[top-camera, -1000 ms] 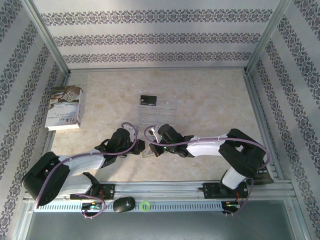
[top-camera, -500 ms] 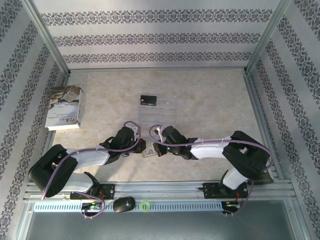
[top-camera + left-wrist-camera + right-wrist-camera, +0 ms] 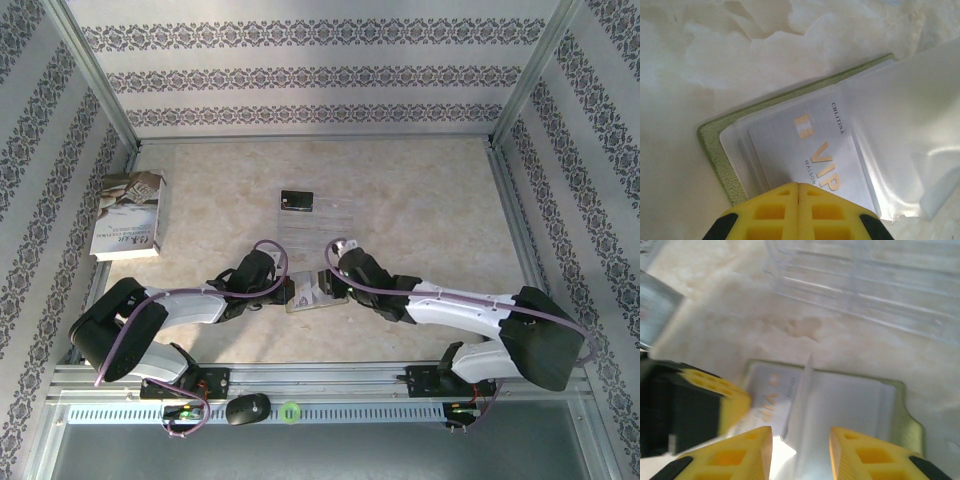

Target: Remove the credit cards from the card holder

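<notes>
The card holder (image 3: 312, 298) lies open on the table between my two grippers; its yellow-green edge (image 3: 715, 150) frames clear pockets. A silvery-white credit card (image 3: 805, 150) printed "VIP" sits in the left pocket. My left gripper (image 3: 798, 187) is shut, its tips pressing down on that card's near end. My right gripper (image 3: 800, 440) is open above the holder's right half (image 3: 907, 427), and a clear pocket leaf (image 3: 800, 390) stands upright between its fingers, untouched. The black credit card (image 3: 296, 201) lies farther back on the table.
A clear plastic rack (image 3: 322, 215) lies under and beside the black card, just beyond the holder (image 3: 865, 280). A white-grey book (image 3: 130, 213) lies at the left. Metal frame rails and patterned walls ring the table.
My right gripper has opened and its arm has stretched out to the right. The left gripper has come down a little, staying shut on the holder.
</notes>
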{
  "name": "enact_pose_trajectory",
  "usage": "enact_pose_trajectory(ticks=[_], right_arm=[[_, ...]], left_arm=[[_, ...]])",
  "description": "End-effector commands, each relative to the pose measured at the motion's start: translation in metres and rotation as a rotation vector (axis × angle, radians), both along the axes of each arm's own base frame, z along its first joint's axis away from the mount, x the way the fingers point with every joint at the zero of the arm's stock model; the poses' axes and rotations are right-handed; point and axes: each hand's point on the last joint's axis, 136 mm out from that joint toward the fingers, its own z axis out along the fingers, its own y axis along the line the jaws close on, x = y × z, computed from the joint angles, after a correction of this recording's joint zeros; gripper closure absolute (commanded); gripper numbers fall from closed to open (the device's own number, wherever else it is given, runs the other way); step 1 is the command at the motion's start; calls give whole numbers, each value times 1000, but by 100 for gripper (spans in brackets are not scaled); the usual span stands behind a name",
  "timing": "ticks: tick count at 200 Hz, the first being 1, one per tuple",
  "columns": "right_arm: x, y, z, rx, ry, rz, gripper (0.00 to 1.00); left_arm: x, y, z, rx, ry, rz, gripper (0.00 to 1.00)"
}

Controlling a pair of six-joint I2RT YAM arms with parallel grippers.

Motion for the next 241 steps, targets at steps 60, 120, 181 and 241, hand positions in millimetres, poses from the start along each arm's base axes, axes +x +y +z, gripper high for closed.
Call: enact_pose_trajectory(ticks=[60,120,181,241], right_arm=[[-2,55,-26,28,213,128,78],[16,-20,-2,30,56,-109,75],[20,-65,6,41,22,-210,75],[18,-66,7,50,26,-200,72]], left_arm=[[-10,-3,-3,23,25,-52,100],[-10,-32,26,-57,26,-128,100],[-25,-96,16,-75,137,-326,100],[-21,-114,8,-64,186,-385,100]])
